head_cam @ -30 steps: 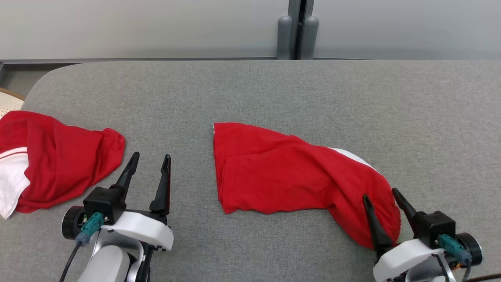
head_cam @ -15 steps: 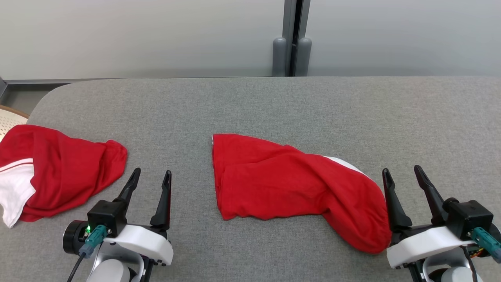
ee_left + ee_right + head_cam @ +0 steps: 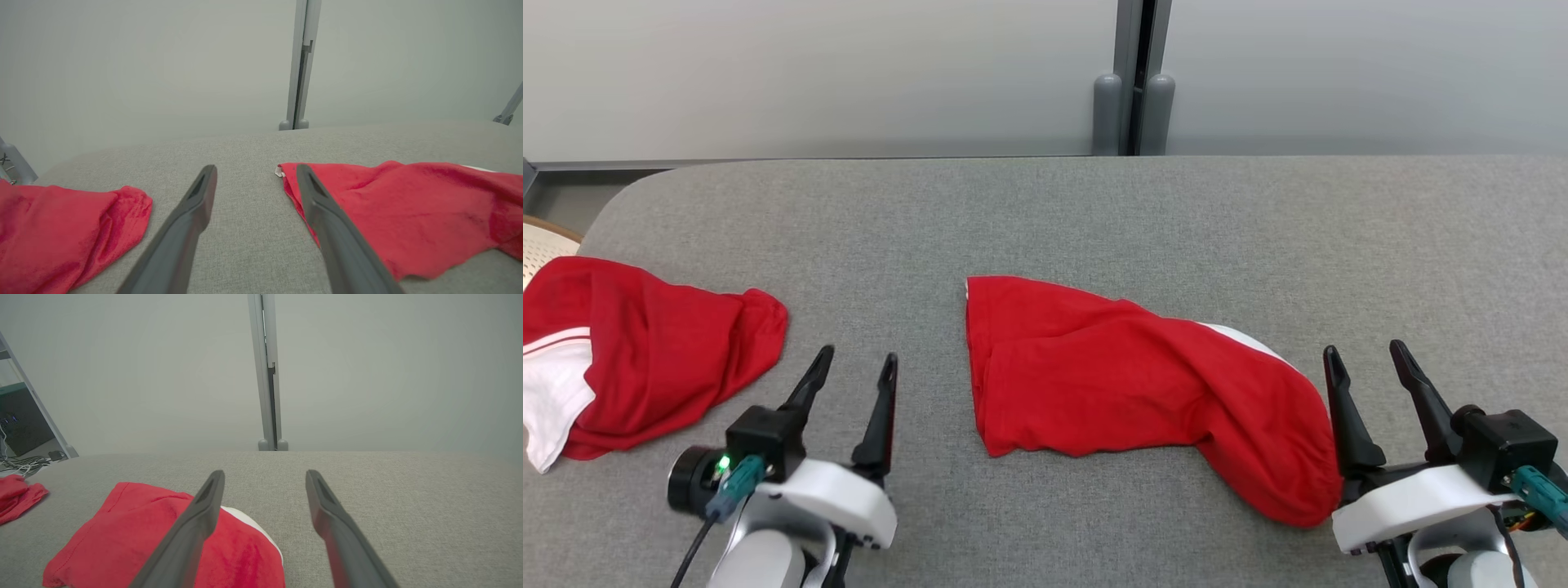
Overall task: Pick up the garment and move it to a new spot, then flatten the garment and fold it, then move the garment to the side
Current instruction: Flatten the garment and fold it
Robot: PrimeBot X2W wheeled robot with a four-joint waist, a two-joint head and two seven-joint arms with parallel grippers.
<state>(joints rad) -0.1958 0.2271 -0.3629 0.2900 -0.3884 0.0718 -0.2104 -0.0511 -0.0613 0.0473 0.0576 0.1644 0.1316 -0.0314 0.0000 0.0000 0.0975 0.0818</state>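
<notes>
The head view looks forward and down from above the near edge of the grey worktop [image 3: 1045, 212], far enough back to take in most of its width and the wall post [image 3: 1125, 49] behind. Each wrist view sits low and close over the worktop, facing that post along its own pincer: left pincer [image 3: 256, 167], right pincer [image 3: 265, 472]. All three share the red garment [image 3: 1127, 384] mid-worktop.

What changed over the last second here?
The right gripper, whose open fingers stood over the right end of the middle garment, has drawn off to the right and is now open beside it. The left gripper, open, has edged forward and right, toward that garment. The head camera shifted as well. The middle garment and the left garment lie where they were.
</notes>
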